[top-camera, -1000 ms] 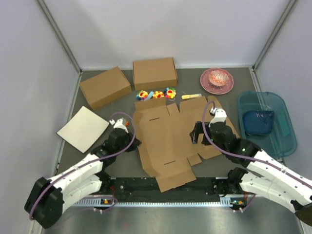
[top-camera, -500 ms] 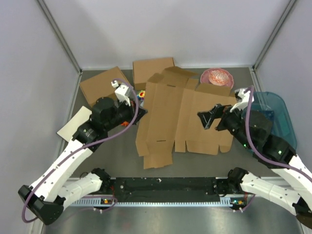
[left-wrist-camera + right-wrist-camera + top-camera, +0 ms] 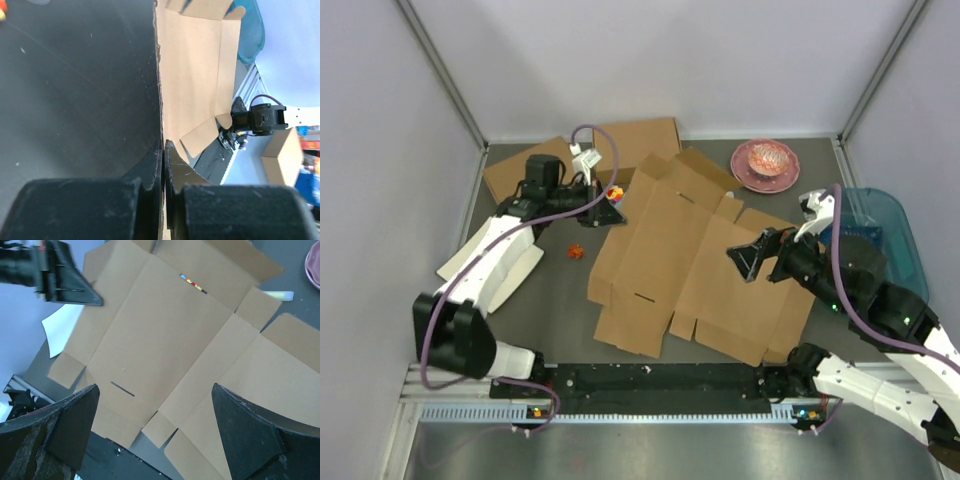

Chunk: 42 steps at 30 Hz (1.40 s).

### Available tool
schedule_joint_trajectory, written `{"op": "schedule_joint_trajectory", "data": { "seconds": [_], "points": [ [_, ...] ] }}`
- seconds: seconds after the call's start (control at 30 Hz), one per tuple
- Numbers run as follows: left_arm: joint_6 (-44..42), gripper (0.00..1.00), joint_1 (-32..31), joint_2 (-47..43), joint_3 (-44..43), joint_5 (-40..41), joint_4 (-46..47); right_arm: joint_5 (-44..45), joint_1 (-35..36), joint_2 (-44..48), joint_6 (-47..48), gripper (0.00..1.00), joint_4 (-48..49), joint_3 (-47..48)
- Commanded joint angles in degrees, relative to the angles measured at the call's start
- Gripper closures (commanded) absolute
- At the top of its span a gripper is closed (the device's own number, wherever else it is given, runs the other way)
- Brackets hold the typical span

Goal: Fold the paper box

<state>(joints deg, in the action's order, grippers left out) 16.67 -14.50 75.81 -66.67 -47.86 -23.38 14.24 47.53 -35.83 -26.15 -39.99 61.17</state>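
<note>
The paper box (image 3: 690, 260) is a flat brown die-cut sheet lying slantwise across the middle of the table, flaps spread. My left gripper (image 3: 613, 213) is at the sheet's back left edge and is shut on it. The left wrist view shows the thin cardboard edge (image 3: 160, 75) running straight into the closed left gripper (image 3: 163, 150). My right gripper (image 3: 760, 262) hovers over the right half of the sheet with its jaws wide apart and nothing in them. In the right wrist view the paper box (image 3: 165, 330) fills the space under the open right gripper (image 3: 155, 387), and the left gripper (image 3: 65, 277) shows at top left.
Two formed cardboard boxes (image 3: 638, 140) (image 3: 510, 172) stand at the back. A pink plate (image 3: 765, 163) is at back right, a blue tray (image 3: 885, 245) along the right wall. An off-white board (image 3: 485, 255) lies under the left arm. Small coloured toys (image 3: 575, 251) (image 3: 613, 193) sit beside the sheet's left edge.
The sheet was carried from the near edge toward the back, lifted, and now lies turned at a slant. My left arm swung to the back, still gripping. The right gripper pulled back, open.
</note>
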Motion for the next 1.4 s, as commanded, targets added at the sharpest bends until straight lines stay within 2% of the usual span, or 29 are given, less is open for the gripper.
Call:
{"op": "schedule_joint_trajectory", "data": {
  "seconds": [0.0, 0.03, 0.1, 0.17, 0.23, 0.27, 0.3, 0.37, 0.43, 0.47, 0.5, 0.57, 0.63, 0.67, 0.73, 0.77, 0.87, 0.97, 1.2, 1.37],
  "points": [
    [1.7, 0.97, 0.5, 8.0, -4.9, -5.7, 3.5, -1.5, 0.6, 0.8, -0.7, 0.05, -0.2, -1.3],
    [1.3, 0.93, 0.6, 9.3, -5.7, -4.4, 4.0, -1.5, 0.6, 0.8, -0.8, 0.05, -0.2, -1.7],
    [0.8, 0.7, 0.9, 12.7, -9.2, -1.4, 4.1, -1.1, 0.6, 0.9, -0.8, 0.05, -0.2, -2.5],
    [1.2, 0.59, 1.6, 14.0, -12.2, 2.0, 3.6, -0.7, 0.6, 0.9, -0.5, 0.04, -0.3, -2.8],
    [2.5, 0.37, 2.0, 13.1, -13.5, 8.2, 3.0, -0.6, 0.7, 1.1, -0.3, 0.05, -0.4, -3.0],
    [3.1, 0.08, 2.2, 10.8, -12.9, 11.3, 2.7, -0.1, 0.7, 1.3, -0.1, 0.05, -0.4, -3.1],
    [4.3, 0.01, 2.2, 9.3, -12.0, 17.9, 2.7, 0.3, 0.6, 1.6, 0.0, 0.05, -0.4, -3.4],
    [8.2, 0.01, 2.1, 3.3, -6.0, 25.8, 4.1, 1.7, 0.6, 1.6, 0.0, 0.05, -0.4, -3.9],
    [16.1, 0.01, 2.2, -2.3, 0.9, 33.8, 6.0, 2.7, 0.6, 1.6, 0.0, 0.04, -0.3, -4.7],
    [19.9, 0.01, 2.2, -8.5, 8.9, 36.6, 6.7, 3.1, 0.6, 1.4, 0.0, 0.04, -0.1, -5.2],
    [25.8, 0.01, 2.1, -11.7, 12.8, 37.9, 6.6, 3.3, 0.6, 1.3, 0.1, 0.04, 0.1, -6.0],
    [31.3, 0.01, 0.5, -21.3, 23.1, 42.4, 4.0, 3.6, 0.6, 0.9, 0.0, 0.04, 0.4, -6.9],
    [37.4, 0.01, -1.7, -28.7, 29.3, 44.3, -0.2, 3.4, 0.6, 0.4, -0.2, 0.04, 0.9, -7.7],
    [39.6, 0.01, -2.9, -37.8, 35.8, 45.3, -0.5, 3.0, 0.6, 0.0, -0.1, 0.04, 1.0, -8.0],
    [46.2, 0.01, -5.9, -47.8, 41.2, 47.3, -2.0, 2.7, 0.7, -0.4, -0.7, 0.04, 1.7, -8.8],
    [48.3, 0.01, -9.1, -56.1, 44.3, 51.3, -4.2, 2.6, 0.6, -0.6, -0.9, 0.04, 1.8, -9.0],
    [53.1, 0.01, -13.0, -65.5, 45.9, 55.0, -15.4, 1.8, 0.6, -1.0, -2.1, 0.04, 3.3, -10.2],
    [54.4, 0.01, -13.3, -68.1, 47.8, 54.3, -22.6, 0.6, 0.6, -1.4, -3.7, 0.04, 5.2, -11.9],
    [57.7, 0.05, -13.3, -74.9, 55.5, 45.8, -27.2, -0.1, 0.6, -1.7, -5.8, 0.05, 6.4, -14.2],
    [58.5, 0.05, -13.3, -77.5, 59.6, 44.2, -29.4, 0.1, 0.6, -1.7, -6.9, 0.05, 6.5, -15.2]
  ]
}}
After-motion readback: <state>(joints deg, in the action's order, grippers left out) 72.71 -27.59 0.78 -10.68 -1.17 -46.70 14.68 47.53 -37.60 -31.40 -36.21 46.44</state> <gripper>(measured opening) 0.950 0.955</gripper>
